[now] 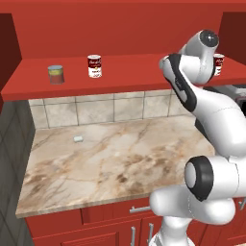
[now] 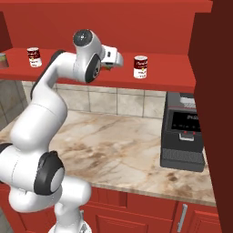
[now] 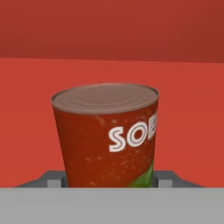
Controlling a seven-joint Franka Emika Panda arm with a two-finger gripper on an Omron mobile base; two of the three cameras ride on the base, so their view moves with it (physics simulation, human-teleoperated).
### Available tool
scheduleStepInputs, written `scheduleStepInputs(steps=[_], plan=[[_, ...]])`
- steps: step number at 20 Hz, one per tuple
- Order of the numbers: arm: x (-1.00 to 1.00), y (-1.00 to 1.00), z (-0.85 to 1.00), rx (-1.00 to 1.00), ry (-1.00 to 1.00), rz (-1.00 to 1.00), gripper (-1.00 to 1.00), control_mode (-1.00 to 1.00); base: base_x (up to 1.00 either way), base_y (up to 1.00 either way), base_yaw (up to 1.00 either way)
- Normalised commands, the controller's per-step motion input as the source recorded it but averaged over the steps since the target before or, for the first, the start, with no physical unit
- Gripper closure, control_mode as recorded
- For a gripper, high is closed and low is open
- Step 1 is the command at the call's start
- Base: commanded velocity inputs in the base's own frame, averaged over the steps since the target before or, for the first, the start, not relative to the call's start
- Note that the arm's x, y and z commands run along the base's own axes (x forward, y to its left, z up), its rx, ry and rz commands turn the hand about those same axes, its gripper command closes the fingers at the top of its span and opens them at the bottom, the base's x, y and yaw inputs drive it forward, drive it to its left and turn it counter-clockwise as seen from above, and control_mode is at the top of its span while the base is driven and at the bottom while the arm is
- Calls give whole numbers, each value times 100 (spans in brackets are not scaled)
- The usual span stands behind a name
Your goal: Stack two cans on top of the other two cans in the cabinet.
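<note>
From the left base view, the white arm (image 1: 211,139) reaches up from the lower right to the red cabinet (image 1: 120,79). On its shelf a grey can (image 1: 56,74) with a yellow-green label stands at the left, a red-and-white soup can (image 1: 94,66) just right of it, the two apart. A second soup can (image 1: 219,64) peeks out at the far right, half hidden behind the arm's upper joint. Below, a small pale object (image 1: 78,139) lies on the marble counter (image 1: 110,163) near the tiled wall.

From the right base view, the arm arches from the lower left, its hand at the shelf's front edge, where a sliver of green shows beside it. The gripper (image 2: 110,66) is mostly hidden by the wrist. One soup can (image 2: 33,57) stands to the left, another (image 2: 140,67) to the right of the hand, well apart from each other. A black appliance (image 2: 183,136) sits on the counter at the right.

From the hand view, a dark red can (image 3: 107,135) with a pale lid, white lettering and a green patch stands upright on the shelf, close up. The grey finger tips (image 3: 54,180) flank its base on both sides, right against its sides; whether they press it, I cannot tell.
</note>
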Motion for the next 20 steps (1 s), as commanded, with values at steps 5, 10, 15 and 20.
scheduleStepInputs(steps=[5, 10, 15, 20], plan=[[-15, -3, -15, 4, -8, 0, 100, -100, 0, 0, 0], [-40, -5, 5, 2, -4, 0, 100, -100, 0, 0, 0], [-39, -1, 22, 0, 0, -5, 100, -100, 0, 0, 0], [-33, 0, 26, 0, 0, -16, 100, -100, 0, 0, 0]])
